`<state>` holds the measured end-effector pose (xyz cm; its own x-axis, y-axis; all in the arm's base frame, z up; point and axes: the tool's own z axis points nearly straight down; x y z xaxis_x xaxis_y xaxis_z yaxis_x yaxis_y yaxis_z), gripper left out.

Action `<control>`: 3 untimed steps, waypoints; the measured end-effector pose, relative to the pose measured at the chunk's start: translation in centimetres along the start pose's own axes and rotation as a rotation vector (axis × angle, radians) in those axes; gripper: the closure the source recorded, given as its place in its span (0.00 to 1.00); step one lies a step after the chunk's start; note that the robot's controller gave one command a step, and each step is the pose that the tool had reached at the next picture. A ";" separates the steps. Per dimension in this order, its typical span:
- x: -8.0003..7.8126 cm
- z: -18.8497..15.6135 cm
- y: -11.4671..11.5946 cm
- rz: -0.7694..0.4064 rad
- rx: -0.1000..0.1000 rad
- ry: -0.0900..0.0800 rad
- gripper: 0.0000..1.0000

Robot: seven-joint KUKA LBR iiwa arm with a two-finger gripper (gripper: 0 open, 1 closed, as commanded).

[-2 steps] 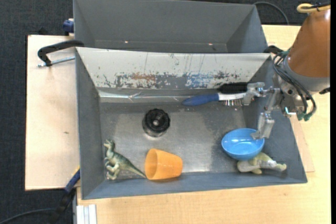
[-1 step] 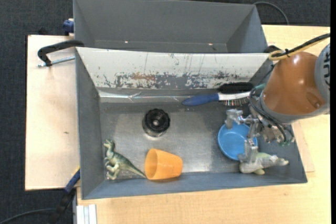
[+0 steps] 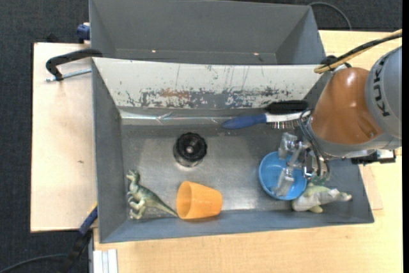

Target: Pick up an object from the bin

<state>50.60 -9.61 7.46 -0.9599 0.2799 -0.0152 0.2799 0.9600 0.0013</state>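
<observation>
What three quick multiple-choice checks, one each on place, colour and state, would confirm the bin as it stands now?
1. In the bin, the gripper is:
A. front left
B. over the blue cup, front right
C. against the back wall

2. The handle of the brush by the back wall is:
A. blue
B. red
C. yellow

3. The orange cup is:
A. upright
B. stacked in another cup
C. lying on its side

Answers:
1. B, the gripper stands above the blue cup's mouth.
2. A, the handle is blue and the bristles are dark.
3. C, the cup's rim faces sideways on the floor.
</observation>
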 end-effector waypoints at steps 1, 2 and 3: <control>0.4 0.3 0.1 -0.003 0.000 0.010 1.00; 0.4 0.4 0.1 -0.003 0.000 0.011 0.00; 0.4 0.4 0.1 -0.003 0.000 0.012 1.00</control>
<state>50.25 -9.43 7.08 -0.9608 0.2771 -0.0035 0.2770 0.9609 0.0011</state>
